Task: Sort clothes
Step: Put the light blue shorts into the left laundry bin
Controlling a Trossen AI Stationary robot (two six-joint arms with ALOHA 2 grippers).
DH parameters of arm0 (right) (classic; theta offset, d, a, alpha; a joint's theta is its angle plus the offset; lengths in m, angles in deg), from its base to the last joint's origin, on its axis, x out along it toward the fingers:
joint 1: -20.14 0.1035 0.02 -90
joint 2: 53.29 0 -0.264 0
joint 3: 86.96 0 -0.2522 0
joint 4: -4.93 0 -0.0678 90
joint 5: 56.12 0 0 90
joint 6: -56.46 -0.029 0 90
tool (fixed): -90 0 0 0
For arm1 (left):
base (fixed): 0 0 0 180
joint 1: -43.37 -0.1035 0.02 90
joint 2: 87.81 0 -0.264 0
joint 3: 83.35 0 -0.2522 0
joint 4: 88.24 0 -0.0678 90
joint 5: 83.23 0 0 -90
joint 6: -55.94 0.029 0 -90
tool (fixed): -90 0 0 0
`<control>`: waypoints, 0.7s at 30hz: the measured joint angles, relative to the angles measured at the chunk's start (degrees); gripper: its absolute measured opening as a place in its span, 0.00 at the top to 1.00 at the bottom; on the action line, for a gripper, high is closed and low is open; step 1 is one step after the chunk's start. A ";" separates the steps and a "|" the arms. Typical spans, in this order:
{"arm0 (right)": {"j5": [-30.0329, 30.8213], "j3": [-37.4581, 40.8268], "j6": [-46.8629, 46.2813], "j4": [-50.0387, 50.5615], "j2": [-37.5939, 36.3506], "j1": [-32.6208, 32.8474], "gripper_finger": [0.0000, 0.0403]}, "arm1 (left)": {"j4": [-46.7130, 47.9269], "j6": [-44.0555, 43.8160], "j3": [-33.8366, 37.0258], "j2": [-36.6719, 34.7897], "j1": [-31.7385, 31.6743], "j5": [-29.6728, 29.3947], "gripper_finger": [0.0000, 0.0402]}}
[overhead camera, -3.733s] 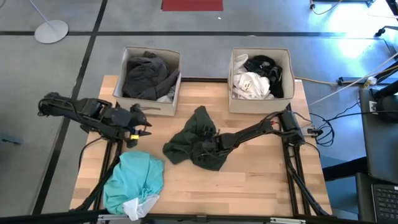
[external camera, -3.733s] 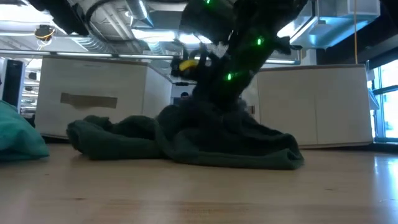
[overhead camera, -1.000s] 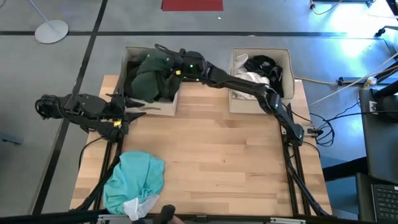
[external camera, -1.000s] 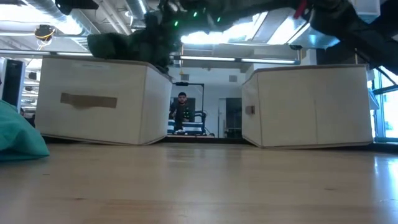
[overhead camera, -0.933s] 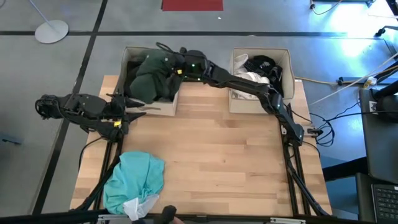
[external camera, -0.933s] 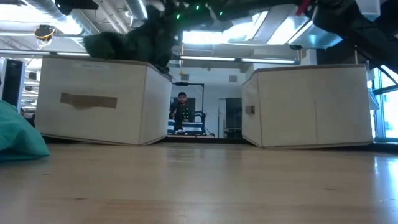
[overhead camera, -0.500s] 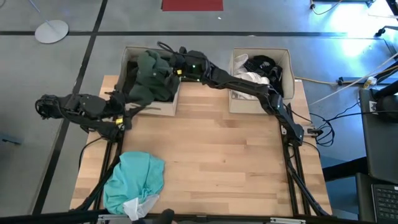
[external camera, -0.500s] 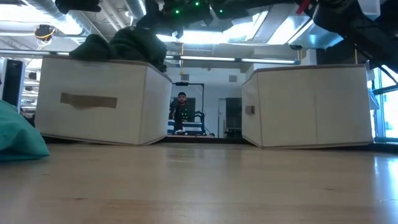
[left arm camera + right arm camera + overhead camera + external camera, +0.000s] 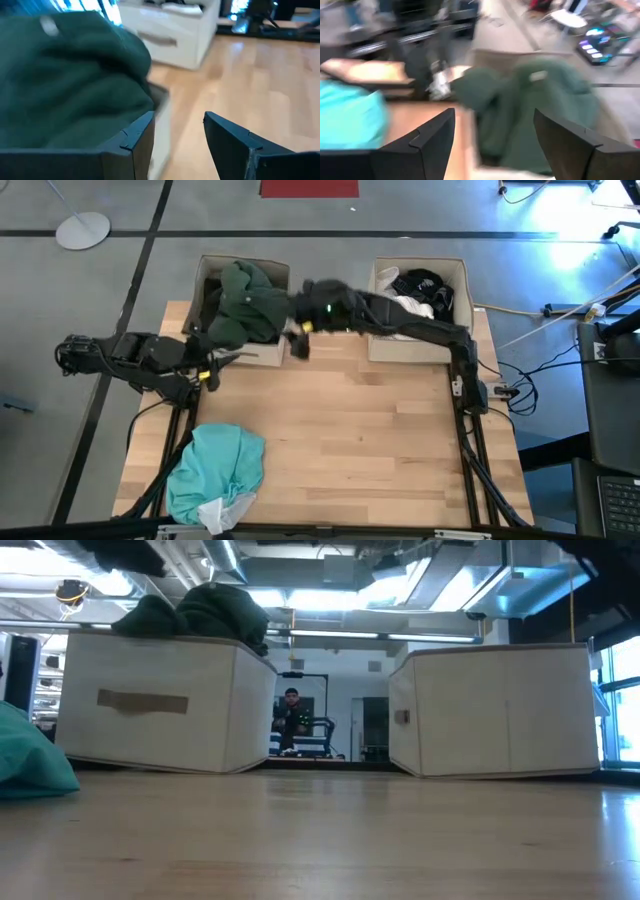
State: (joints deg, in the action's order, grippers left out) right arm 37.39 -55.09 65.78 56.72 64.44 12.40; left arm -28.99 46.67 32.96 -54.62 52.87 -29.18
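We see the turquoise garment (image 9: 217,470) lying crumpled at the table's near left corner (soft, light, floppy); we would pinch a raised fold. The left gripper (image 9: 177,137) and the right gripper (image 9: 495,135) both stand apart, empty.

Bright overhead ceiling light; both wrist views motion-blurred.

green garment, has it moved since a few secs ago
Yes. The green garment has gone from the table's middle to the left box, where it now lies heaped over the front rim. The right hand is open and empty beside that box.
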 joint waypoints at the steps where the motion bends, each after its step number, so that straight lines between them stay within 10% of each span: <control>1: -0.03 0.00 -0.03 1.82 -0.16 1.39 0.33 | 1.48 -1.16 0.00 -0.26 0.00 1.05 0.60; 8: -0.06 4.37 -0.04 3.40 1.19 10.59 0.33 | 9.65 -7.61 0.00 -1.93 0.00 3.53 0.60; 21: -1.47 23.63 -0.57 -27.27 7.66 18.11 0.33 | 14.46 -13.48 0.00 -2.47 -0.01 7.42 0.60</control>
State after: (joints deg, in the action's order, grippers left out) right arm 35.91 -31.46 65.21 29.45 72.10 30.51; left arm -14.53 33.18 32.96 -57.09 52.86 -21.76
